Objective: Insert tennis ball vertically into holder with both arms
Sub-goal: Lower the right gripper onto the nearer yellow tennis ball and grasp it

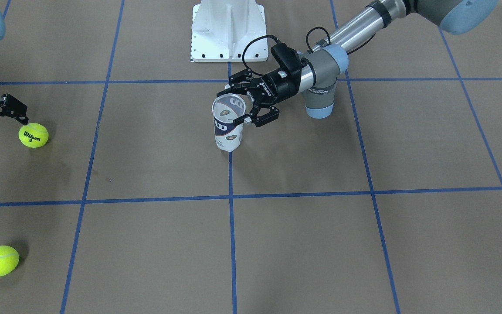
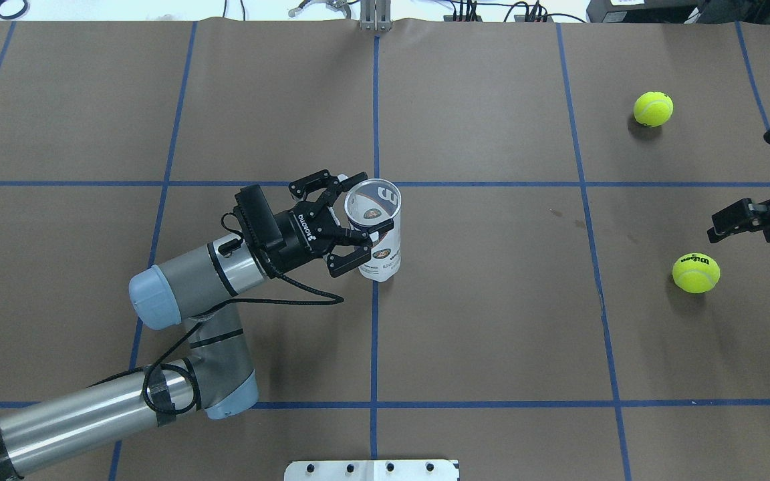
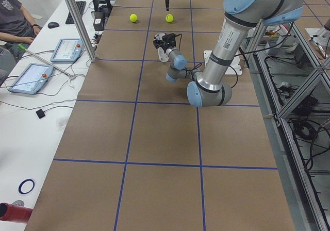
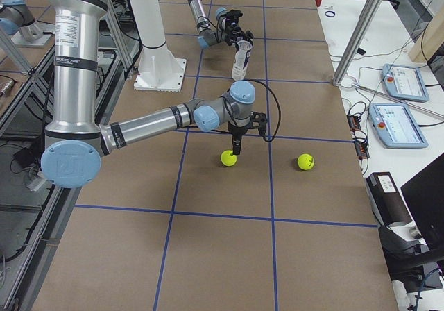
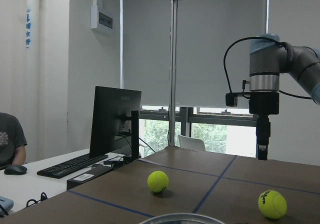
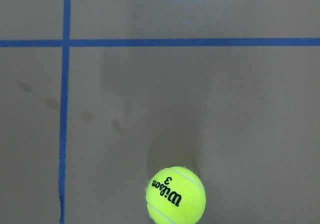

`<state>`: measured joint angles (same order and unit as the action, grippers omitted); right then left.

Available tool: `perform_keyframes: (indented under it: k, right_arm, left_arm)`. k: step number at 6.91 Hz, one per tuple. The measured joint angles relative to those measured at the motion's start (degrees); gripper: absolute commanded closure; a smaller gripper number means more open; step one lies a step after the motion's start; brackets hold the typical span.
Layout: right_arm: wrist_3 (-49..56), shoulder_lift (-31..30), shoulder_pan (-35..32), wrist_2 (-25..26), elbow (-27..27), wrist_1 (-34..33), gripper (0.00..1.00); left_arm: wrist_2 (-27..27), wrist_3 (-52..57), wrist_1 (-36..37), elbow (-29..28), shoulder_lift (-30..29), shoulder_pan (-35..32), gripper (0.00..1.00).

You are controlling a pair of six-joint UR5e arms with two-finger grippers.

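Overhead exterior, near edge: we see a white metal pedestal base point(image 2: 371, 469) on the brown paper-covered table point(image 2: 492, 321), which is marked with a blue tape grid.
Left arm: the silver-grey left arm with light-blue joint caps point(image 2: 184, 287) comes in from the near left corner and lies low toward the middle.
Left gripper: the black two-finger left gripper point(image 2: 358, 219) is turned sideways. Its fingers are spread wide and clasped on the can's upper wall, just under the rim.
Holder: the clear plastic cylindrical can with a silver rim and a white-and-navy label point(image 2: 385, 257) stands upright on the middle blue line, mouth up.
Near ball: a yellow-green tennis ball printed "Wilson 3" point(image 2: 696, 272) lies on the right, well apart from the can.
Right gripper: the black right gripper point(image 1: 20, 117) points down, just above that ball and not touching it. Its fingers are apart.
Far ball: a second yellow-green tennis ball point(image 2: 653, 109) lies farther out on the same side.
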<state>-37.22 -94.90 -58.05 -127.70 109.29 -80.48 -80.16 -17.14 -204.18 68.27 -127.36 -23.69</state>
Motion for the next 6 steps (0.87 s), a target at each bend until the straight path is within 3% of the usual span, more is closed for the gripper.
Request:
perform_keyframes:
  k: [4,6]
  right_arm:
    - [-1.46,0.89,4.20,1.83,-2.70,0.06,0.02]
    - [-2.00,2.03,6.34,3.86,-4.45,0.08,0.09]
  left_arm:
    - [0.16,0.00,-0.03,0.13,-0.07,-0.04,0.44]
    - [0.20,0.00,0.00,0.18,-0.08,-0.04,0.44]
